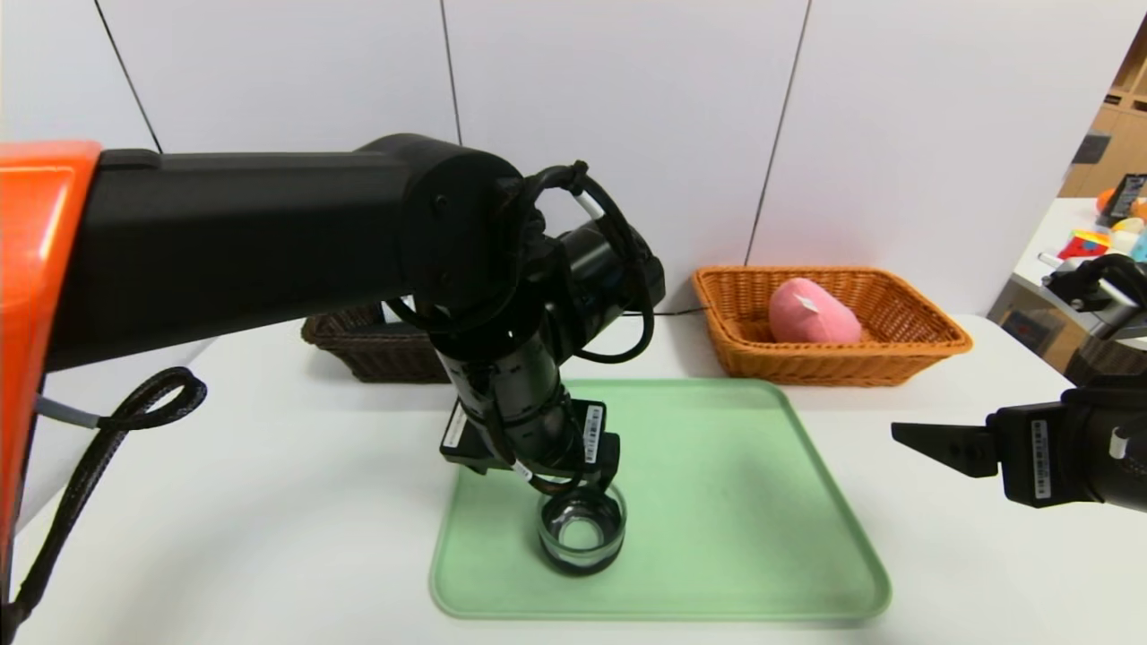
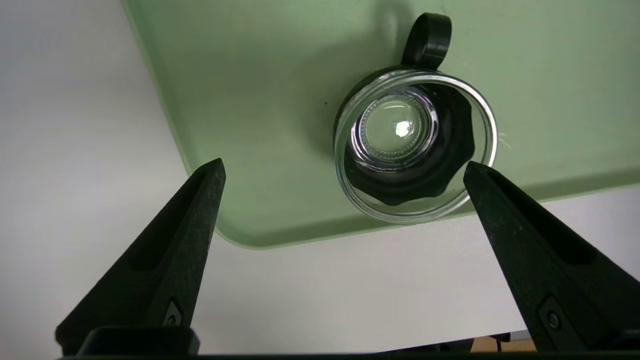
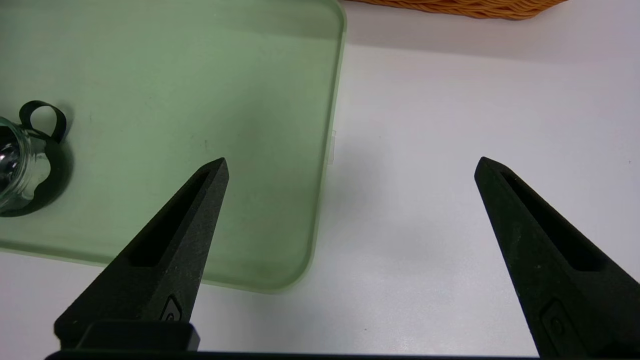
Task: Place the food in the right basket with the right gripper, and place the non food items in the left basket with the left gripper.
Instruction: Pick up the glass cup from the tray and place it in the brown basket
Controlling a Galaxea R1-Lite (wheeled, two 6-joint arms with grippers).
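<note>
Your left end effector (image 2: 344,162) hovers over the cup (image 2: 415,150) on the tray (image 2: 260,125), fingers wide apart. Your right end effector (image 3: 352,165), also spread, hangs beside the tray's right edge.

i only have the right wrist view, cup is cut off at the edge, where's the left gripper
Observer: The left gripper is over the near left part of the green tray, at the cup, its fingers open.
Operator: anything in the orange basket, i just see its edge
Observer: Yes, a pink plush lies inside the orange basket.
Operator: and the dark basket
Observer: The dark basket stands behind the tray's left side, partly hidden by the left arm.
</note>
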